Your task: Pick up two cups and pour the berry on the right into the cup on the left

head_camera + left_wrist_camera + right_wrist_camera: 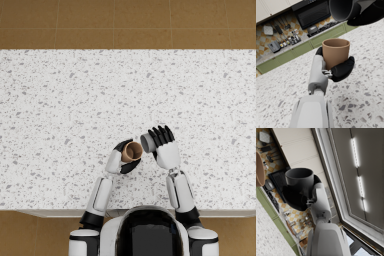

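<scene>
Left hand (121, 161) grips upright brown cylindrical cup (132, 151) above speckled white stone counter (60, 110). Right hand (164, 147) grips grey cylindrical cup (147, 143), tipped sideways, mouth beside the brown cup's rim.

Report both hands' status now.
Left hand: holding the brown cup, upright.
Right hand: holding the grey cup, tipped toward the brown cup.

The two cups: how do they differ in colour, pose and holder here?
The brown cup stands upright, mouth up, in the left hand. The grey cup is tipped on its side in the right hand, its mouth turned toward the brown cup and above it in the left wrist view. Both are plain, handleless, and held off the counter.
</scene>
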